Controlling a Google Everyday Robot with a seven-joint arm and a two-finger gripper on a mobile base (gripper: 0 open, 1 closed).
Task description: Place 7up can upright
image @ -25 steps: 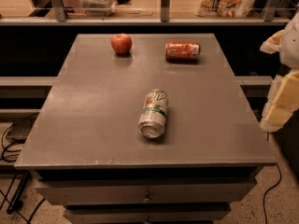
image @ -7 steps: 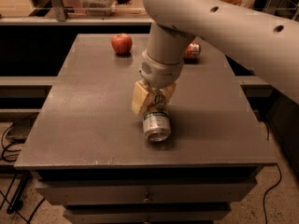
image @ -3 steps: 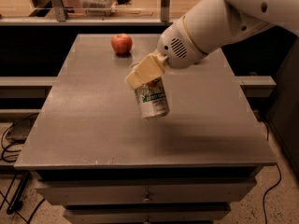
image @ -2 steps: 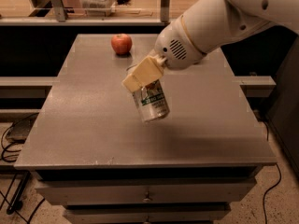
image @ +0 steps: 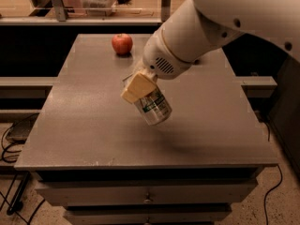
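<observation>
Gripper: the gripper (image: 140,92) hung over the middle of the table (image: 79,125), its tan fingers (image: 137,86) clamped on the top part of the 7up can (image: 154,108).
7up can: it was held in the air, tilted, lower end toward the table, casting a shadow below.
Arm: the white arm (image: 211,27) reached in from the upper right.
Apple: a red apple (image: 122,44) sat near the table's far edge, well apart from the can.

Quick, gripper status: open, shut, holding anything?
Gripper: shut on the 7up can, which is tilted and lifted above the table.
</observation>
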